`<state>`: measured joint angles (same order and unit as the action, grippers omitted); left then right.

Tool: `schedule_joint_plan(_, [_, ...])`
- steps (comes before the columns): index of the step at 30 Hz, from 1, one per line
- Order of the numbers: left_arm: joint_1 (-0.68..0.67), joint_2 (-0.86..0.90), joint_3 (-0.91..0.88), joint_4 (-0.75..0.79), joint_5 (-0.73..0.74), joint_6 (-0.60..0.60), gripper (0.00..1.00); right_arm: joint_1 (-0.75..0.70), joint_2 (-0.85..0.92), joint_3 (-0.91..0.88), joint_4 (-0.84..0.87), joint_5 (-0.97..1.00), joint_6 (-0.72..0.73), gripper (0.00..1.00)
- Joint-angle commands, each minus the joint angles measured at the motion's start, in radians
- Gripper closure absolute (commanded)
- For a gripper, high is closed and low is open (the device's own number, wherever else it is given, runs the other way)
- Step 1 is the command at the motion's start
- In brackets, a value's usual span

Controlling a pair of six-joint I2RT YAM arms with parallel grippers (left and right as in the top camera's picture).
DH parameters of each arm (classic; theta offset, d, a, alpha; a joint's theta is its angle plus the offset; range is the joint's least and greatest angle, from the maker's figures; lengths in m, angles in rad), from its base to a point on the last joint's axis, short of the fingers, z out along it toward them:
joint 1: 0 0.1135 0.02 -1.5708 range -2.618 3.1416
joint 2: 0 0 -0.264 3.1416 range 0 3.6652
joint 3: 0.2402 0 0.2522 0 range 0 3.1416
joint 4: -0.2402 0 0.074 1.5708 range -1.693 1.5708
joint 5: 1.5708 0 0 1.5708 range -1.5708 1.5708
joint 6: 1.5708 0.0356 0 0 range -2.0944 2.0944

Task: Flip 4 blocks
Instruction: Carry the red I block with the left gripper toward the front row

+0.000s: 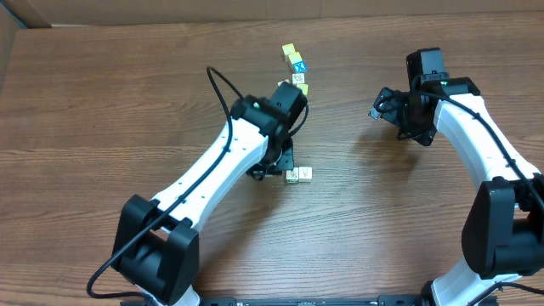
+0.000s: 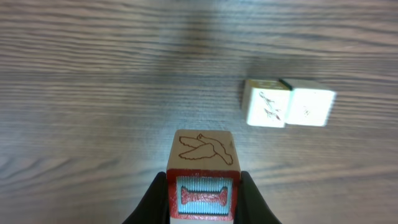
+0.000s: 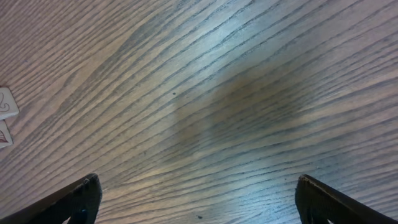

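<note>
My left gripper [image 2: 203, 190] is shut on a block [image 2: 203, 163] whose near face is red-framed with a bone picture and whose cream top carries a bird drawing. Two more cream blocks stand touching side by side just right of it: one [image 2: 267, 104] with a small red print, the other [image 2: 311, 107] nearly plain. From overhead that pair [image 1: 298, 175] lies just right of my left gripper [image 1: 274, 168]; the held block is hidden under the wrist. My right gripper [image 3: 202, 205] hangs wide open over bare wood, right of centre in the overhead view [image 1: 380, 111].
A short line of small cubes [image 1: 297, 70], some yellow-topped, runs along the far side behind the left arm. Two cube edges [image 3: 4, 118] peek in at the left border of the right wrist view. The wooden table [image 1: 102, 102] spreads out on all sides.
</note>
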<state>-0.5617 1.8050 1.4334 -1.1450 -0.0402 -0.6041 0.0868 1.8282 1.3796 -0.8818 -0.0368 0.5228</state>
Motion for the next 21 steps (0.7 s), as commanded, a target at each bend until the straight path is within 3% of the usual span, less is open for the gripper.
schedule_joint_plan(1, [0.0, 0.02, -0.065, 0.058, 0.007, -0.021, 0.91, -0.002, -0.003, 0.011, 0.005, 0.01, -0.004, 0.0])
schedule_joint_plan(18, [0.0, 0.022, -0.214, 0.264, 0.007, -0.021, 0.79, -0.002, -0.003, 0.011, 0.005, 0.01, -0.004, 0.0])
schedule_joint_plan(19, [0.0, 0.022, -0.213, 0.269, 0.008, -0.021, 0.76, -0.002, -0.003, 0.011, 0.005, 0.01, -0.004, 0.0])
schedule_joint_plan(21, [0.0, 0.021, -0.21, 0.272, 0.021, -0.021, 0.5, -0.002, -0.003, 0.011, 0.005, 0.01, -0.004, 0.0])
